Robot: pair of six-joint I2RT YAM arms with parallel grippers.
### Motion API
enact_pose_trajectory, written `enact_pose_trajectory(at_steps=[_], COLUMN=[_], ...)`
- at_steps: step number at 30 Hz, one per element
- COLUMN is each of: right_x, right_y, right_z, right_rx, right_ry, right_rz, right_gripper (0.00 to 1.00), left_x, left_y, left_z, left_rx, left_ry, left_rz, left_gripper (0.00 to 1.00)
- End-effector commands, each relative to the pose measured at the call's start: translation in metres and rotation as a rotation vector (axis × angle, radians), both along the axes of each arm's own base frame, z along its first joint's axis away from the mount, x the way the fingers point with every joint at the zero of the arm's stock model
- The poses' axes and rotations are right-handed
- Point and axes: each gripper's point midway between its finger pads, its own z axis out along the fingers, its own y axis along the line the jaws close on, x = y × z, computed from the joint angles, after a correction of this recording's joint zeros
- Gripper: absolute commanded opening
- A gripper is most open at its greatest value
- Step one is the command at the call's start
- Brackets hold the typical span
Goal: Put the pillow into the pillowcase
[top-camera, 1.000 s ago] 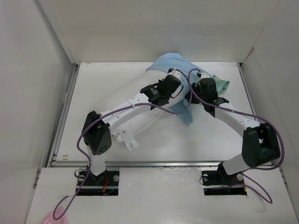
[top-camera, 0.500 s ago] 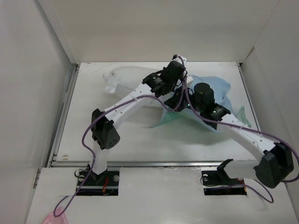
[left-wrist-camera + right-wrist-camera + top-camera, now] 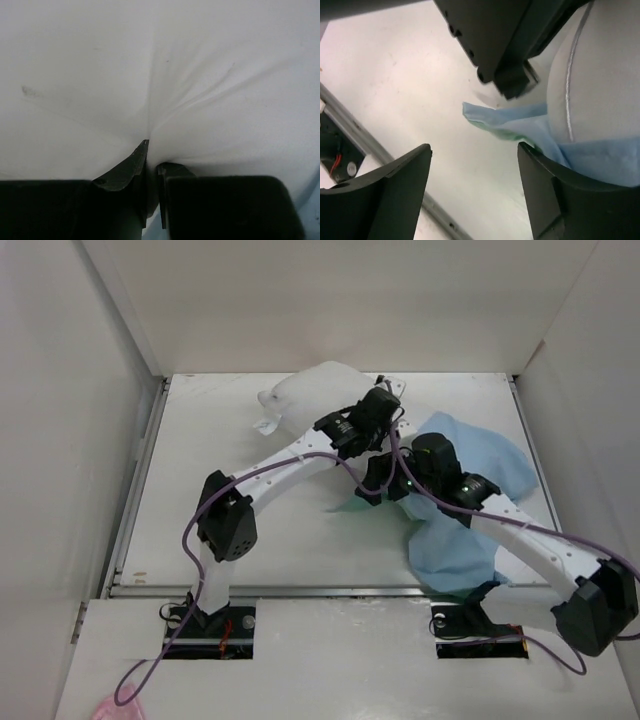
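At 12 o'clock on the worktop, left jaws pinch the pillow while right jaws gape empty by the pillowcase, so its unheld mouth may collapse.

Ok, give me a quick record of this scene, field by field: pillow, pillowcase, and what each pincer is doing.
pillow: white, at the far middle of the table, mostly uncovered
pillowcase: light blue, crumpled on the right, green showing at one edge
left pincer: shut on pillow fabric
right pincer: open, holding nothing, near the pillowcase edge
task state: pillow not yet inside
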Motion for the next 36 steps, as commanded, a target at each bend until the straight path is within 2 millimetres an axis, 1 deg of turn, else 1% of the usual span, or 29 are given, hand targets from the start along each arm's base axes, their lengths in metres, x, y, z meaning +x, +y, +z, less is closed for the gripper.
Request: enact_pose_trajectory(at_steps=[1,2,4,6,7,8,9,10,11,12,13,14,15,16,17,19,20,21,22,23,25,26,27,29,30,32,34,35,36], right_x=[-0.034,-0.043,-0.044,-0.044,-0.042,-0.033,-0.033,-0.029,-0.018,-0.014,-0.006,0.001,0.007,0.020,0.028,0.046,0.066,0.075,0.079,0.092,0.100,0.107,0.114,0.126,0.134,0.141,0.151,0.158,0.167], right_y=[0.002,-0.005,-0.016,-0.030,-0.035,-0.045,-0.054,-0.062,-0.076,-0.083,-0.085,-0.085,-0.083,-0.075,-0.070,-0.054,-0.040,-0.030,-0.011,0.005,0.022,0.026,0.029,0.029,0.032,0.038,0.044,0.039,0.030], right_z=[0.043,0.054,0.066,0.086,0.091,0.107,0.107,0.113,0.116,0.126,0.124,0.127,0.139,0.127,0.126,0.133,0.113,0.106,0.108,0.078,0.054,0.047,0.009,-0.017,-0.049,-0.073,-0.086,-0.080,-0.069], right_rx=[0.019,0.021,-0.002,-0.016,-0.030,-0.052,-0.084,-0.102,-0.146,-0.161,-0.207,-0.229,-0.237,-0.287,-0.317,-0.338,-0.405,-0.430,-0.419,-0.466,-0.539,-0.565,-0.646,-0.711,-0.752,-0.771,-0.758,-0.750,-0.744], right_ry=[-0.123,-0.127,-0.165,-0.196,-0.204,-0.245,-0.237,-0.250,-0.269,-0.281,-0.285,-0.299,-0.325,-0.306,-0.312,-0.326,-0.322,-0.329,-0.344,-0.301,-0.297,-0.294,-0.253,-0.223,-0.177,-0.147,-0.105,-0.097,-0.113], right_rz=[0.134,0.134,0.103,0.048,0.018,-0.044,-0.080,-0.124,-0.211,-0.250,-0.266,-0.275,-0.276,-0.254,-0.237,-0.205,-0.155,-0.112,-0.038,0.026,0.148,0.169,0.234,0.232,0.242,0.256,0.191,0.118,0.057], right_gripper=[0.91,0.94,0.99,1.00,1.00,1.00,1.00,1.00,1.00,1.00,1.00,1.00,1.00,1.00,1.00,1.00,1.00,1.00,1.00,1.00,1.00,1.00,1.00,1.00,1.00,0.98,0.39,0.00,0.00], left_x=[-0.006,-0.007,-0.008,-0.015,-0.021,-0.023,-0.030,-0.031,-0.035,-0.040,-0.042,-0.049,-0.047,-0.055,-0.063,-0.072,-0.083,-0.092,-0.095,-0.103,-0.112,-0.116,-0.123,-0.126,-0.128,-0.130,-0.130,-0.129,-0.128], left_y=[-0.015,-0.012,-0.008,-0.005,0.000,0.003,0.010,0.020,0.033,0.048,0.058,0.073,0.088,0.104,0.117,0.132,0.140,0.144,0.148,0.156,0.164,0.166,0.171,0.177,0.179,0.180,0.178,0.177,0.177], left_z=[0.013,0.010,0.011,0.007,0.019,0.025,0.015,0.017,0.036,0.020,0.021,0.037,0.037,0.016,0.027,0.024,0.006,0.016,0.015,-0.003,0.002,0.001,-0.005,-0.009,-0.019,-0.018,-0.017,-0.022,-0.022], left_rx=[-0.101,-0.107,-0.126,-0.130,-0.152,-0.170,-0.161,-0.176,-0.218,-0.199,-0.214,-0.251,-0.276,-0.254,-0.289,-0.341,-0.333,-0.382,-0.409,-0.416,-0.472,-0.485,-0.497,-0.508,-0.493,-0.504,-0.513,-0.500,-0.505], left_ry=[-0.018,0.001,0.011,0.028,0.019,0.002,0.021,0.022,-0.006,0.019,0.016,-0.004,-0.004,0.030,0.013,0.030,0.063,0.051,0.054,0.095,0.087,0.089,0.100,0.102,0.116,0.117,0.116,0.128,0.135], left_rz=[-0.029,-0.040,-0.037,-0.056,-0.051,-0.052,-0.045,-0.025,-0.010,0.010,0.029,0.049,0.091,0.119,0.134,0.177,0.196,0.193,0.201,0.227,0.237,0.244,0.256,0.274,0.279,0.284,0.275,0.279,0.276], left_gripper=[0.00,0.00,0.00,0.37,0.54,0.87,1.00,1.00,1.00,1.00,1.00,1.00,1.00,1.00,1.00,1.00,1.00,1.00,1.00,1.00,1.00,1.00,1.00,1.00,1.00,1.00,1.00,1.00,1.00])
